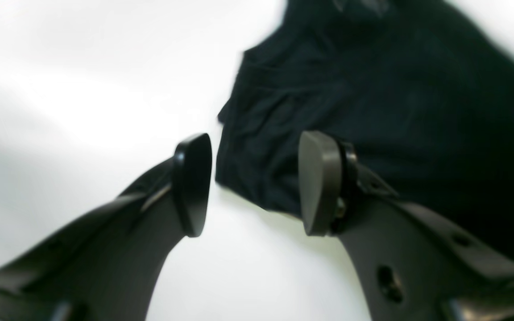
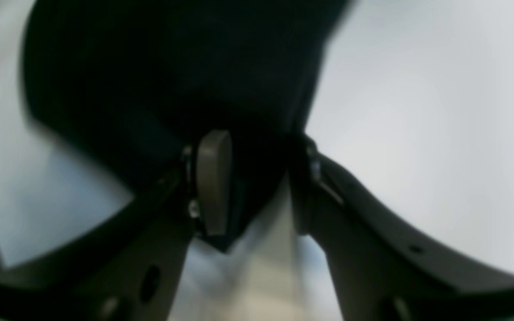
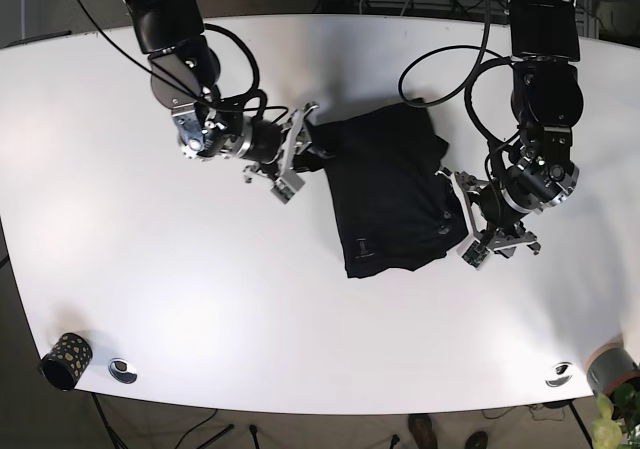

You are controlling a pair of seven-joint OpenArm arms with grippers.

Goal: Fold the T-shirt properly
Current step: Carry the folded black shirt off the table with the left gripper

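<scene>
1. A white desk with rounded corners fills the base view, its surface glossy with soft light patches.
2. The black T-shirt lies partly folded and wrinkled a little right of the desk's middle.
3. The right end effector is at the shirt's left edge; in the right wrist view its fingers stand either side of a bunched fold of cloth, but blur hides whether they press it.
4. The left end effector hovers at the shirt's right edge, jaws apart, with nothing between them but a corner of cloth lying below.
5. A small dark speckled cup sits at the near-left corner.
6. Round metal discs sit near both front corners.
7. Cables loop from the arms over the far desk edge, beyond which cluttered gear shows.
</scene>
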